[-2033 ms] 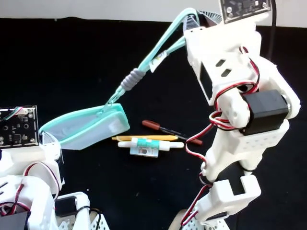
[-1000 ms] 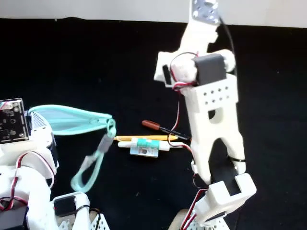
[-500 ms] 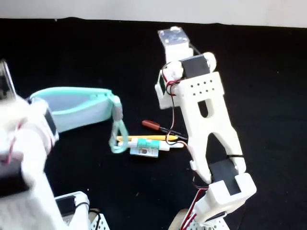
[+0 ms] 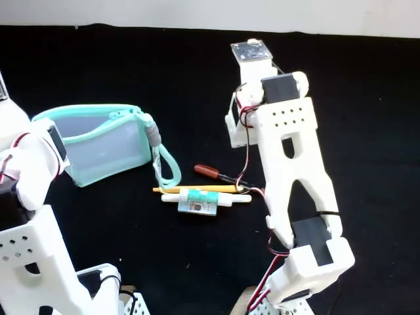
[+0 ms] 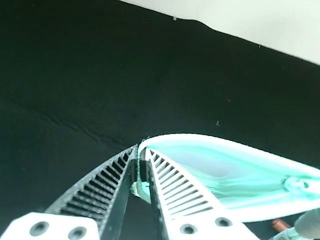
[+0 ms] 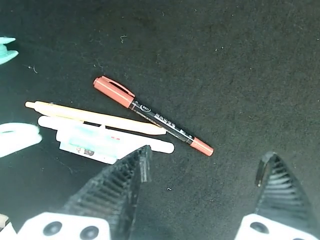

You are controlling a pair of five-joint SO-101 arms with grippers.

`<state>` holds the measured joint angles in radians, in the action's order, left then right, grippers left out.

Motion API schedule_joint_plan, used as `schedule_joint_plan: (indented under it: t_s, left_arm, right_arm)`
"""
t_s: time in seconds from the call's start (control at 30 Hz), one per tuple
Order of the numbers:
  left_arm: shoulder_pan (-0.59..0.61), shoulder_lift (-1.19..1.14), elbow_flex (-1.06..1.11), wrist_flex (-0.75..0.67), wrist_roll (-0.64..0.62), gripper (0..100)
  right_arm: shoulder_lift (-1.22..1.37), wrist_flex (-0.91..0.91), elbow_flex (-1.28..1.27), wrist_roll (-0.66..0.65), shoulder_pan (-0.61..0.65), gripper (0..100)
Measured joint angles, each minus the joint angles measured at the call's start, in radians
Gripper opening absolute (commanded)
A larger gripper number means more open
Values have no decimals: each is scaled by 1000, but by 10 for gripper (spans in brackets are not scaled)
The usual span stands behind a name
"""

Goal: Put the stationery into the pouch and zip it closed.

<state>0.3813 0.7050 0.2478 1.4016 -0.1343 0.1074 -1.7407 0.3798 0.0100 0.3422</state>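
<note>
The pouch (image 4: 105, 144), mint green, was at the left of the table (image 4: 131, 65), lifted by one end, and its strap (image 4: 167, 167) hung down toward the pens. The left gripper (image 5: 141, 162) had its fingers clenched on the rim of the pouch at the left end, and in the left wrist view the mouth seemed to be open, not zipped. The right gripper (image 6: 204, 165) hovered above the stationery with its fingers spread wide and nothing between them. By my judgement the task was only at its beginning: the pouch was held ready, but no item was inside as far as could be seen, so all the picking, the putting in and the zipping were left. The stationery lay together near the middle of the table, just right of the pouch. I counted four pieces: one red pen (image 6: 150, 116), one yellow pen (image 6: 95, 117), one white pen (image 6: 160, 146) and one small white and green block (image 6: 85, 145), perhaps an eraser, lying touching the white pen. There was one pouch and one strap.
</note>
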Motion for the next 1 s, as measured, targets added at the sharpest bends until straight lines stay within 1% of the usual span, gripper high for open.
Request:
schedule_joint_plan:
  t_s: [0.07, 0.17, 0.23, 0.33, 0.47, 0.7, 0.8, 0.87, 0.93, 1.0]
  left_arm:
    - [0, 0, 5, 0, 21, 26]
    - [0, 0, 5, 0, 41, 91]
    - [0, 0, 14, 3, 43, 116]
    - [0, -6, 17, 15, 43, 94]
    - [0, -6, 17, 28, 43, 2]
    - [0, -8, 17, 28, 46, 7]
    - [0, -8, 17, 28, 46, 7]
    - [0, -8, 17, 28, 46, 7]
    - [0, -8, 17, 28, 46, 7]
    - [0, -8, 17, 28, 46, 7]
  right_arm:
    - [0, 0, 0, 0, -3, 332]
    - [0, 0, 0, 0, -5, 332]
    - [0, 0, 0, 0, -5, 332]
    - [0, 0, -5, 0, -5, 332]
    - [0, 0, -8, 0, -5, 332]
    - [0, 2, -31, -3, -5, 332]
    - [0, 2, -110, -8, -3, 332]
    - [0, 6, -189, -43, 6, 332]
    - [0, 35, -292, -95, 48, 332]
    - [0, 110, -393, -155, 103, 332]
